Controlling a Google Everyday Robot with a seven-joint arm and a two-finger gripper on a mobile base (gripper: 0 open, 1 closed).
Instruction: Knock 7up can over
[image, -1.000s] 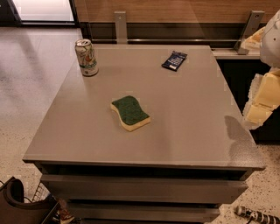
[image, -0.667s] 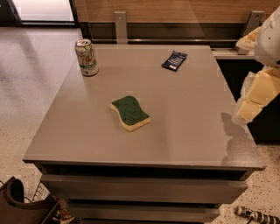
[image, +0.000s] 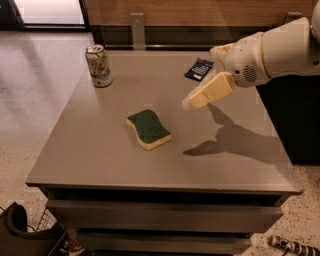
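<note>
7up can (image: 98, 65) is seen upright at far-left corner of desk (image: 90, 155). Gripper (image: 196, 99) is held above mid-desk, well apart from it; it is fully open. Can is judged light, rigid and slick. No grasp needed: a push high on the sidewall is advised.

No text can be read anywhere. The 7up can (image: 99, 66) shows only green and red marks, and the pale print on the dark blue packet (image: 199, 69) cannot be made out. The gripper (image: 191, 102) hovers over the table (image: 90, 155), between packet and sponge (image: 148, 129).
</note>
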